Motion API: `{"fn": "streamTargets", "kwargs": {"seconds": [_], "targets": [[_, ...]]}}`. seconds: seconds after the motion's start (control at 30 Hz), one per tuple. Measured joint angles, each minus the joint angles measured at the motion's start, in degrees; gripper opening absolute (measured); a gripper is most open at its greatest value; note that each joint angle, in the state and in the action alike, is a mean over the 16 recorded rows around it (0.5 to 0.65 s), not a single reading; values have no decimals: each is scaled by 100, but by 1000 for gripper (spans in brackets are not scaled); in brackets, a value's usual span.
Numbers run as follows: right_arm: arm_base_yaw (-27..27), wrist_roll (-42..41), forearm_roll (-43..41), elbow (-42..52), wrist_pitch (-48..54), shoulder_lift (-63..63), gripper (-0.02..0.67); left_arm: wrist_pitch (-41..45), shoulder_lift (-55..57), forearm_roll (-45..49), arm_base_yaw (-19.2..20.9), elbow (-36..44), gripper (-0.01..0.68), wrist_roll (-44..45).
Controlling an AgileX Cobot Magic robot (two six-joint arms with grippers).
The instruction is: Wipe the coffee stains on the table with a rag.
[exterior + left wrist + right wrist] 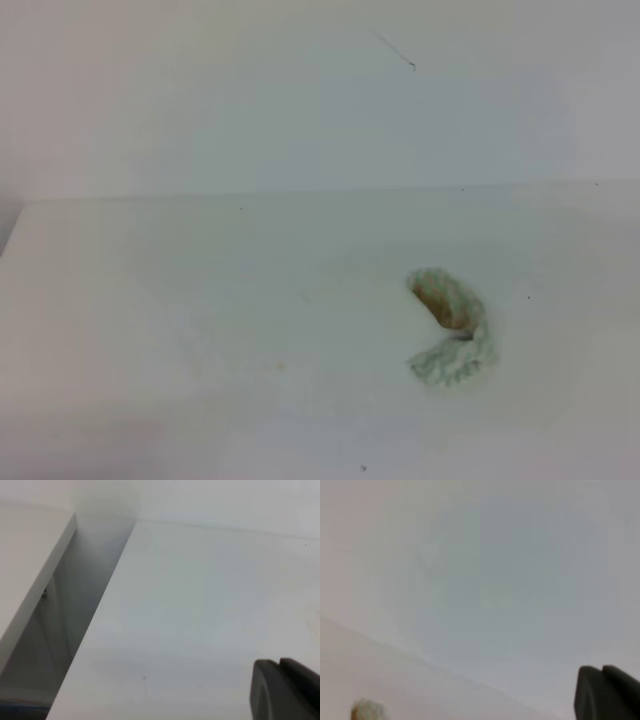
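The rag [450,325] lies crumpled on the white table [200,300], right of centre; it is white with a green net pattern and a brown blotch on its upper half. No puddle of coffee stains shows, only a very faint orange-brown speck [280,366] left of the rag. Neither arm appears in the exterior view. In the left wrist view my left gripper [279,662] shows at the bottom right, its dark fingers pressed together over bare table. My right gripper [601,669] looks the same, shut and empty, with the rag [367,711] small at the bottom left.
The table's back edge meets a pale wall [320,100]. In the left wrist view the table's left edge [100,615] drops into a dark gap beside a white panel [30,580]. A tiny dark speck [529,297] sits right of the rag.
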Motion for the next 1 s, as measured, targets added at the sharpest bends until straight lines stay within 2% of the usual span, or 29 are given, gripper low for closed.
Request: {"fn": "streamTargets", "kwargs": {"seconds": [0.17,0.5,0.7,1.0], "targets": [[-516,755,-89,710,-34,-809,1,0,0,0,0,0,-3,0],[-1459,2074,0,2854,-177,-2345,1,0,0,0,0,0,-3,0],[-1727,1911,52,3594,-158,-2663,1,0,0,0,0,0,-3,0],[-1786,1324,42,3818,-73,-2693,1,0,0,0,0,0,-3,0]]}}
